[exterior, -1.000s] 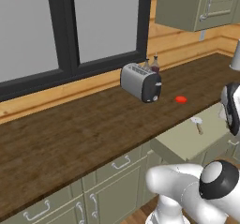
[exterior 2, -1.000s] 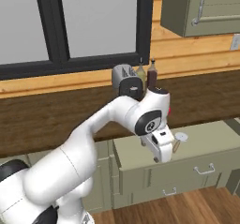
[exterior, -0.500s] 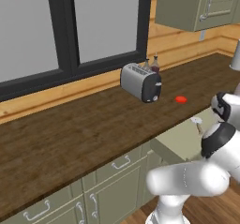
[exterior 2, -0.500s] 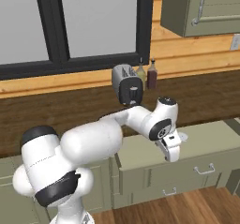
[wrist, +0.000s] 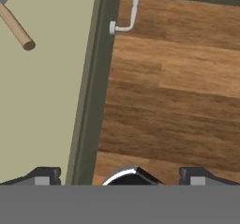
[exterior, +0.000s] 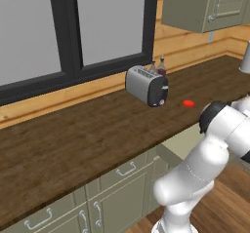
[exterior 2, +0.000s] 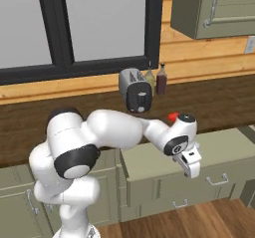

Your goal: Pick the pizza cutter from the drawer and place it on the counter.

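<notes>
The pizza cutter [wrist: 16, 28] lies in the open drawer [wrist: 47, 101], at the top left corner of the hand view. Its tan handle shows in full, and only a sliver of its pale wheel shows. My gripper [wrist: 119, 176] is open and holds nothing. It straddles the drawer's green front edge, one fingertip [wrist: 44, 176] over the beige inside and the other over the floor. In the right base view the gripper [exterior 2: 191, 168] hangs at the front of the pulled-out drawer [exterior 2: 219, 147], below the dark wooden counter [exterior 2: 214, 102].
A toaster [exterior 2: 135, 91] stands on the counter with two bottles [exterior 2: 161, 77] behind it and a small red disc [exterior 2: 173, 116] in front. The drawer's silver handle [wrist: 129, 12] juts over the wooden floor [wrist: 178, 101]. An upper cabinet [exterior 2: 214, 8] hangs at the right.
The arm has stretched out to the right and slightly down, carrying the gripper to the drawer's front edge. The jaws stayed open.
</notes>
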Motion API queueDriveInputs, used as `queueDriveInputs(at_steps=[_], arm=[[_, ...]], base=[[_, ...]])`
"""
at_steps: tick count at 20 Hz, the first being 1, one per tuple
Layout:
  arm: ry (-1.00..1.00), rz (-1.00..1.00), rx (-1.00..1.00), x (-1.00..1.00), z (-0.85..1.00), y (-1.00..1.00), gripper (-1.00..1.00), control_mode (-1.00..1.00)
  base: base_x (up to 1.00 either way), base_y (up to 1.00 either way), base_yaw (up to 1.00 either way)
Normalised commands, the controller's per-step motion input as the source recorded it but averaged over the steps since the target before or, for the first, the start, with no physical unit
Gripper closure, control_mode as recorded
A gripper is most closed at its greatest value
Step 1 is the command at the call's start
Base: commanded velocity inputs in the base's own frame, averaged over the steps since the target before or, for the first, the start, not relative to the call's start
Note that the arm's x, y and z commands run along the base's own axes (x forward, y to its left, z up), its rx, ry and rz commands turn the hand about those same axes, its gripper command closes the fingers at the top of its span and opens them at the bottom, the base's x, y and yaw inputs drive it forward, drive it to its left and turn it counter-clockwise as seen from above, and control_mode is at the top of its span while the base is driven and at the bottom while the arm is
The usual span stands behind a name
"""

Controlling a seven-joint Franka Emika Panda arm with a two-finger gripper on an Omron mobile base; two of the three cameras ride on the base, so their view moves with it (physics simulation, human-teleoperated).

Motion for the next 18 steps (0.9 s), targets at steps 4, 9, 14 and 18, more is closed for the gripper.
queueDriveInputs(at_steps=[4,9,14,18], arm=[[0.00,0.00,0.00,0.39,-0.42,0.00,-1.00,-1.00],[0.00,0.00,0.00,0.40,-0.43,0.00,-1.00,-1.00],[0.00,0.00,0.00,0.41,-0.39,0.00,-1.00,-1.00],[0.00,0.00,0.00,0.39,-0.41,0.00,-1.00,-1.00]], base=[[0.00,0.00,0.00],[0.00,0.00,0.00],[0.00,0.00,0.00],[0.00,0.00,0.00]])
